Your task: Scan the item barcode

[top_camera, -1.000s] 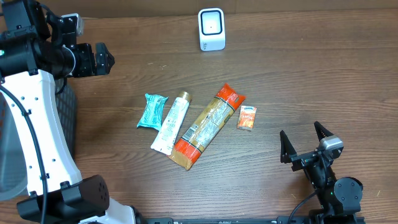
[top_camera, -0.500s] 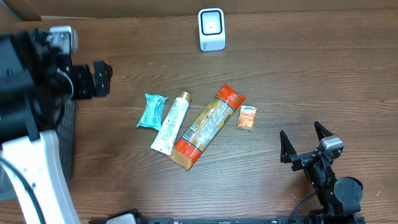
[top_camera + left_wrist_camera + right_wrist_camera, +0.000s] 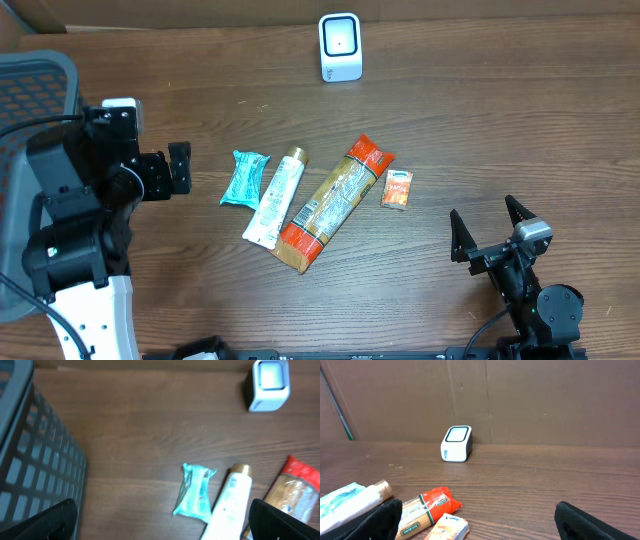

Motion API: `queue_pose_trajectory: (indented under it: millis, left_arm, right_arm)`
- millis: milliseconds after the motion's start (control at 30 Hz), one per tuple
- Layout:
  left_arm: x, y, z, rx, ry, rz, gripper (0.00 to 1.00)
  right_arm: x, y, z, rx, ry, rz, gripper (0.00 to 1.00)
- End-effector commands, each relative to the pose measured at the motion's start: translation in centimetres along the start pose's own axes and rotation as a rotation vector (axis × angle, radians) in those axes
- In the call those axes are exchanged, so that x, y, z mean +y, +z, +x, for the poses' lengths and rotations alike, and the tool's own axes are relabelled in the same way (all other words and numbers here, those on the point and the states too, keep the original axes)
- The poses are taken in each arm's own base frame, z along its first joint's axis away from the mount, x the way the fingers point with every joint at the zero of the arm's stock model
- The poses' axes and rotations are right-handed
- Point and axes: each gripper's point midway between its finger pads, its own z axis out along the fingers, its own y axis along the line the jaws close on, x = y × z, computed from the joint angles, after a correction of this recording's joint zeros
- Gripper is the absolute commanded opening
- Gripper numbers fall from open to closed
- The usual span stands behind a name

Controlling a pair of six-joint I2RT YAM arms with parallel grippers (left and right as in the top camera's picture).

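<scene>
Brown wood-grain table [image 3: 520, 110]; mid-table lie a crinkled teal wrapper [image 3: 244, 178], smooth white tube [image 3: 275, 200], long red-and-tan packet [image 3: 335, 202] and small orange sachet [image 3: 397, 189]; rounded white scanner cube [image 3: 340, 46] stands at the far edge; left gripper [image 3: 183, 170] and right gripper [image 3: 484, 213] gape wide, grasping nothing.

Even, diffuse light from above on the brown worktop [image 3: 500, 120]; shadows short and soft, no glare. Left wrist view blurred throughout, the scanner [image 3: 270, 385] smeared; right wrist view sharper.
</scene>
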Motion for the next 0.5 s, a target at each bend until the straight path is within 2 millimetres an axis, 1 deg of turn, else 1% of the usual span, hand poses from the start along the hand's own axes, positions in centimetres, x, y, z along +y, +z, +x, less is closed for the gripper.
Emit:
queue_pose_trajectory:
  millis: [0, 200, 467]
  left_arm:
    - [1.2, 1.0, 1.2, 0.055, -0.007, -0.058, 1.0]
    - [1.4, 2.9, 2.4, 0.134, -0.017, -0.047, 1.0]
    - [1.7, 6.1, 4.0, 0.239, -0.032, -0.031, 1.0]
  right_arm:
    - [0.1, 0.0, 0.2, -0.004, 0.003, -0.003, 1.0]
    - [0.1, 0.0, 0.2, -0.004, 0.003, -0.003, 1.0]
    - [0.1, 0.0, 0.2, -0.004, 0.003, -0.003, 1.0]
